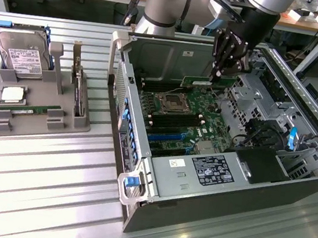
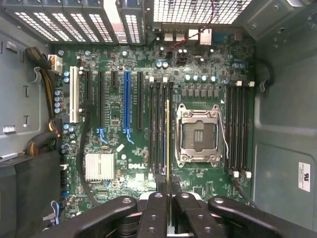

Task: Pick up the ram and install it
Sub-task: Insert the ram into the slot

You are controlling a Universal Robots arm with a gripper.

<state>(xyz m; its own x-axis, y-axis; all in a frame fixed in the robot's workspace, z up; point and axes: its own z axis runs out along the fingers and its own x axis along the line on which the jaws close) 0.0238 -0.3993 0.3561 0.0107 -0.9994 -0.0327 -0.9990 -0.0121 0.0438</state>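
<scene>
- We see the gripper (image 2: 168, 182) with its jaws drawn narrow and clamped on the ram (image 2: 168, 139), which shows edge-on in the wrist view as a thin line running out from between the fingertips.
- In the exterior view the gripper (image 1: 218, 75) is down inside the open computer case (image 1: 135, 213), and the ram (image 1: 199, 83) is a green strip at its tips, above the far side of the motherboard (image 1: 188, 120).
- The stick lies along the memory slots (image 2: 158, 124) just beside the empty processor socket (image 2: 198, 136); we cannot tell whether it touches a slot.
- We judge the pick-up done and the install in hand, at the lining-up stage.
- As we read it, seating calls for the ram's edge square over one slot, level end to end, and a straight press.
- A second green stick (image 1: 24, 110) lies in the grey parts tray (image 1: 38, 122), well apart from the case.
</scene>
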